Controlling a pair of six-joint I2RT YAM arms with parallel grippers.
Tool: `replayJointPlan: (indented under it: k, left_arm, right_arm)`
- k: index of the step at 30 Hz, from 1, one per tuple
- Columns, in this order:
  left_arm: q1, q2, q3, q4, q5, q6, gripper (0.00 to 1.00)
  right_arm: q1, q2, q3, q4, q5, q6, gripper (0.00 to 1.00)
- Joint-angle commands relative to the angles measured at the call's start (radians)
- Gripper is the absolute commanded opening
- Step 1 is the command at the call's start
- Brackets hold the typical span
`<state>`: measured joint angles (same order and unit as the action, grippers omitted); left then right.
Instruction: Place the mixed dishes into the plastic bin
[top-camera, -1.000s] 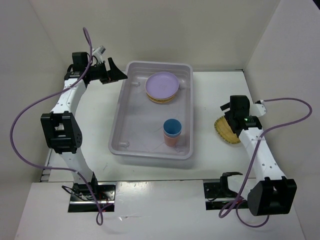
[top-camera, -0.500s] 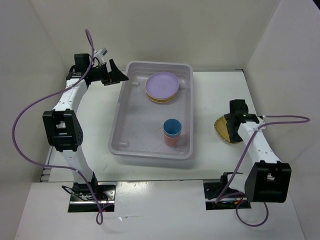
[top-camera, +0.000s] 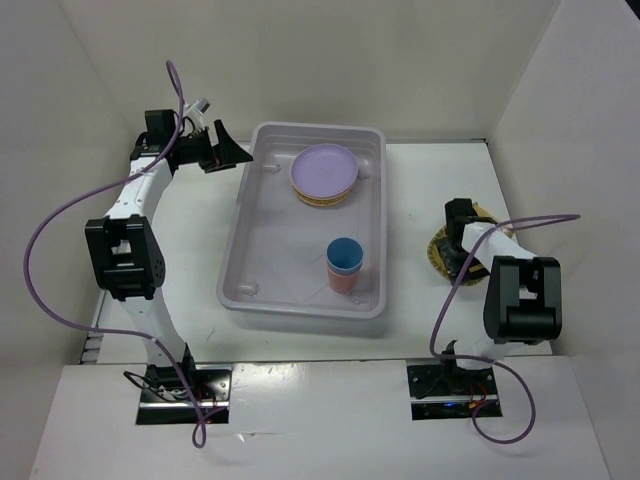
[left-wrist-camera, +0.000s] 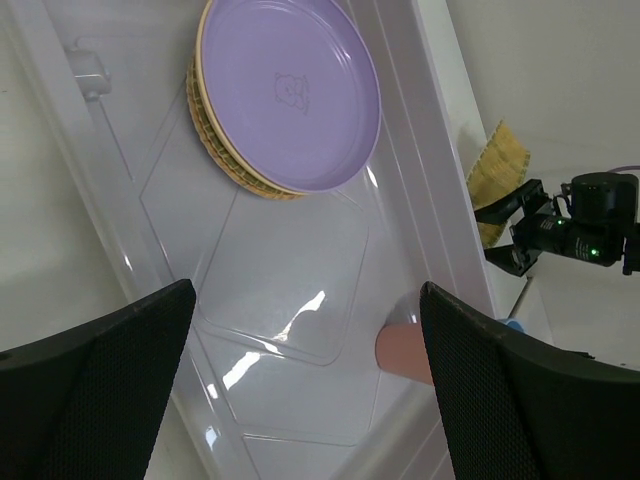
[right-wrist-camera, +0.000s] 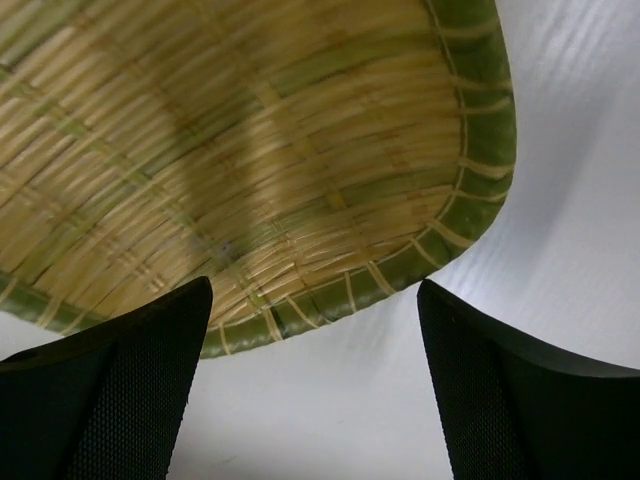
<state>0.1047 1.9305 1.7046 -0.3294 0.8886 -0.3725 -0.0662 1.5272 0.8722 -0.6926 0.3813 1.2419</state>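
Right fingers (right-wrist-camera: 100, 400) are spread, nothing pinched, set low at the rim of the woven plate (right-wrist-camera: 250, 150). The plate is left on the table (top-camera: 420, 180), right of the bin (top-camera: 300, 305) and apart from it. One finger is best slid under the rim and one kept above, then closed firmly, since a thin rim may slip. Left fingers (left-wrist-camera: 90, 400) are spread and empty, held over the bin.

Counted:
- One woven plate outside the bin.
- One purple plate (top-camera: 324, 168) in the bin, on a tan stack of unclear number.
- Two cups in the bin: a blue cup (top-camera: 345, 253), seemingly nested in a pink cup (top-camera: 340, 281).
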Motion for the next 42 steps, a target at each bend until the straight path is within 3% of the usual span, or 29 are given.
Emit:
replayJointPlan:
  k: [1,9,16,24,26,33,37,42]
  left_arm:
    - [0.013,-0.007,0.030,0.033,0.035,0.014,0.99]
    - [0.042,-0.016,0.012,0.033,0.026,0.004,0.99]
    - [0.043,-0.016,0.012,0.033,0.026,-0.005,0.99]
    - [0.043,-0.016,0.012,0.033,0.026,-0.005,0.99]
    - [0.043,-0.007,0.012,0.033,0.026,-0.005,0.99]
    - [0.043,-0.007,0.030,0.033,0.035,-0.005,0.99]
    - [0.043,-0.007,0.041,0.033,0.035,-0.014,0.99]
    - [0.043,0.002,0.041,0.043,0.044,-0.023,0.99]
  right_arm:
    - [-0.006,0.049,0.054,0.076,0.033,-0.033,0.87]
    - [-0.006,0.140,0.117,0.127,0.033,-0.134,0.84]
    - [-0.006,0.332,0.272,0.137,0.048,-0.242,0.84]
    - [-0.006,0.373,0.340,0.174,0.057,-0.311,0.82]
    - [-0.006,0.373,0.352,0.165,0.044,-0.311,0.86]
    - [-0.015,0.156,0.315,0.081,0.060,-0.378,0.91]
    - [-0.056,-0.065,0.294,0.070,0.070,-0.415,0.93]
    - [-0.167,-0.196,0.176,0.243,-0.005,-0.524,0.93]
